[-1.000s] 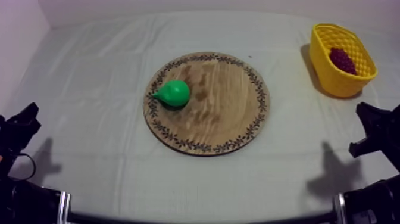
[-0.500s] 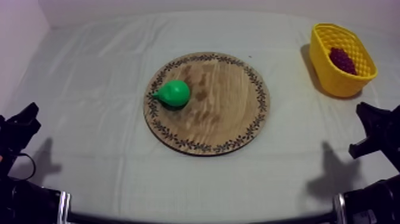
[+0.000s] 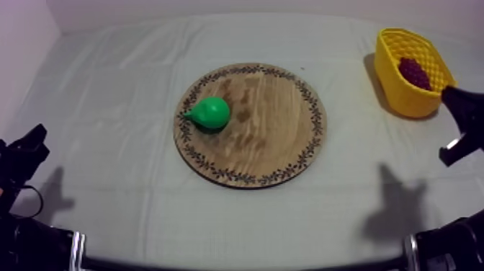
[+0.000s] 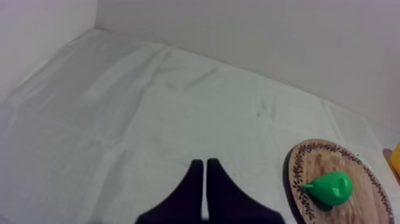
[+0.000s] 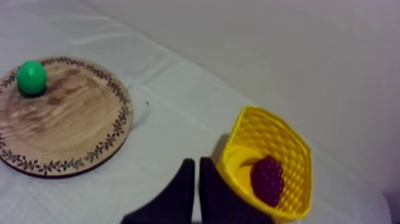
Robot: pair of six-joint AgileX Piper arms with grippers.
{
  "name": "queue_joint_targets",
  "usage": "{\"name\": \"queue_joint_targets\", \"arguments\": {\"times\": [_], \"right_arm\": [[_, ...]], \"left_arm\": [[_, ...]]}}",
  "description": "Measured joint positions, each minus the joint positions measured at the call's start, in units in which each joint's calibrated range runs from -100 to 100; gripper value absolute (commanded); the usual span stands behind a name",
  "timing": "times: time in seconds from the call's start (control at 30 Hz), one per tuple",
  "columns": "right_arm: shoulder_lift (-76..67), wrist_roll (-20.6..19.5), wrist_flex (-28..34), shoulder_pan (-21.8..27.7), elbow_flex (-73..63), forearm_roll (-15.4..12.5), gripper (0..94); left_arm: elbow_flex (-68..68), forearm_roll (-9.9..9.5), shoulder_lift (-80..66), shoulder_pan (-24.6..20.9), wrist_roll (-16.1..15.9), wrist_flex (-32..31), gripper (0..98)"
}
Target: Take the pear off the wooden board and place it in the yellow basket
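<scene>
A green pear (image 3: 209, 112) lies on the left part of the round wooden board (image 3: 277, 133) in the middle of the table. The yellow basket (image 3: 400, 95) stands at the far right. My right gripper (image 3: 454, 101) hovers just right of the basket; in the right wrist view its fingers lie together as a narrow wedge (image 5: 194, 164) beside the basket (image 5: 280, 134), with the pear (image 5: 31, 76) far off on the board (image 5: 71, 122). My left gripper (image 3: 32, 140) sits low at the left edge, shut (image 4: 205, 165) on nothing, well away from the pear (image 4: 330, 187).
A bunch of dark red grapes (image 3: 413, 72) lies inside the basket, also seen from the right wrist (image 5: 267, 179). Grey-white cloth covers the table, with a wall along the far edge and at the left.
My right gripper has risen from the lower right edge toward the far side and now stands next to the basket. The pear, the board and my left arm have not moved.
</scene>
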Motion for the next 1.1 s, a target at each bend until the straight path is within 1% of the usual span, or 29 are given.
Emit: {"name": "queue_joint_targets", "arguments": {"times": [0.13,0.27,0.37,0.57,0.73,0.87,0.9,0.93,1.1], "right_arm": [[7.04,3.31,1.21,-1.33,-7.83,-1.73,0.6],[15.64,5.92,5.86,-2.82,-17.15,-2.81,0.6],[22.07,6.29,10.54,-4.57,-25.82,-2.6,0.6],[35.21,3.71,20.48,-8.8,-43.38,-0.42,0.6],[46.39,2.67,29.36,-12.83,-57.74,1.97,0.6],[53.82,2.28,34.61,-15.51,-67.59,3.81,0.6],[55.79,2.25,36.0,-16.23,-69.87,3.81,0.6],[57.66,2.25,37.01,-16.91,-71.99,4.57,0.6],[65.75,1.97,41.95,-19.92,-80.14,6.41,0.7]], "left_arm": [[0.0,0.0,0.0,0.0,0.0,0.0,0.1],[0.0,0.0,0.0,0.0,0.0,0.0,0.1],[0.0,0.0,0.0,0.0,0.0,0.0,0.1],[0.0,0.0,0.0,0.0,0.0,0.0,0.1],[0.0,0.0,0.0,0.0,0.0,0.0,0.1],[0.0,0.0,0.0,0.0,0.0,0.0,0.1],[0.0,0.0,0.0,0.0,0.0,0.0,0.1],[0.0,0.0,0.0,0.0,0.0,0.0,0.1],[0.0,0.0,0.0,0.0,0.0,0.0,0.1]]}}
